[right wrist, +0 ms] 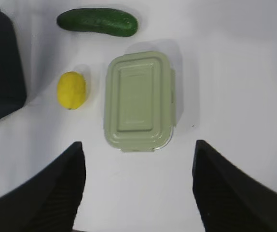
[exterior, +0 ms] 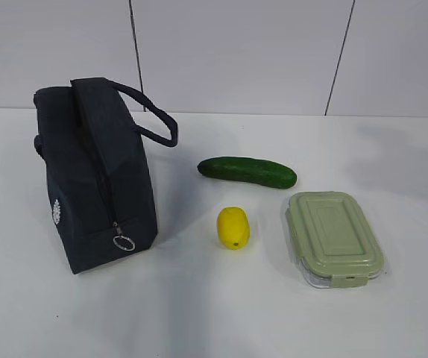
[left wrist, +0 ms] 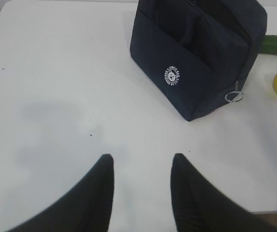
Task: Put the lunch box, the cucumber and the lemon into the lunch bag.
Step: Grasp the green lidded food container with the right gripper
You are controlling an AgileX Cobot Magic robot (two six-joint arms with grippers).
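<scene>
The navy lunch bag (exterior: 95,171) stands upright at the left of the white table, unzipped, its ring pull (exterior: 124,242) low at the front; it also shows in the left wrist view (left wrist: 201,53). The cucumber (exterior: 247,171) lies to its right. The lemon (exterior: 233,227) sits in front of the cucumber. The lunch box (exterior: 335,236) with the sage-green lid lies at the right. In the right wrist view I see the lunch box (right wrist: 138,101), lemon (right wrist: 71,90) and cucumber (right wrist: 97,21). My left gripper (left wrist: 142,162) is open and empty above bare table. My right gripper (right wrist: 138,147) is wide open, well above the table.
The white table (exterior: 214,321) meets a pale panelled wall (exterior: 236,52) at the back. The table's near edge shows at the lower right of the left wrist view (left wrist: 273,211). Neither arm shows in the exterior view.
</scene>
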